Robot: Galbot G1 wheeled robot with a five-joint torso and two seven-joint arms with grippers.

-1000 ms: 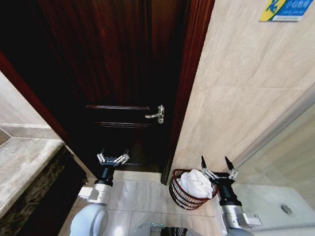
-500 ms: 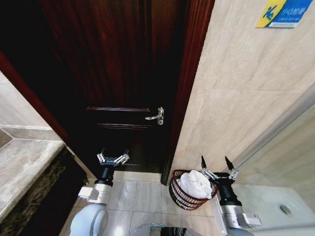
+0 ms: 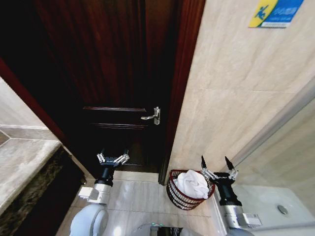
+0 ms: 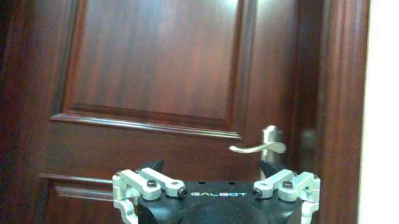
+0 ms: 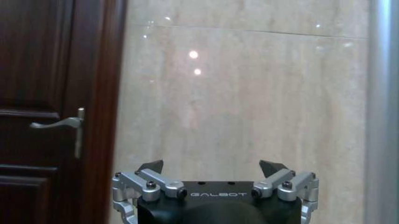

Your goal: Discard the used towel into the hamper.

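A bathroom is showing here: beige stone-look wall tiles (image 3: 236, 98) are running down to a pale tiled floor (image 3: 142, 196). A dark wooden door (image 3: 113, 73) with a lever handle (image 3: 151, 116) is standing beside them, and a floor drain (image 3: 282, 209) is sitting in the corner

Pale tiled floor (image 3: 140, 194); hamper (image 3: 183, 197) stands on it by wall, white towel (image 3: 192, 183) inside.

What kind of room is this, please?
Probably a bathroom: beige stone-look wall tiles, a dark reddish-brown woven hamper holding a white towel, and what looks like a round floor drain well to the right of a dark wooden door.
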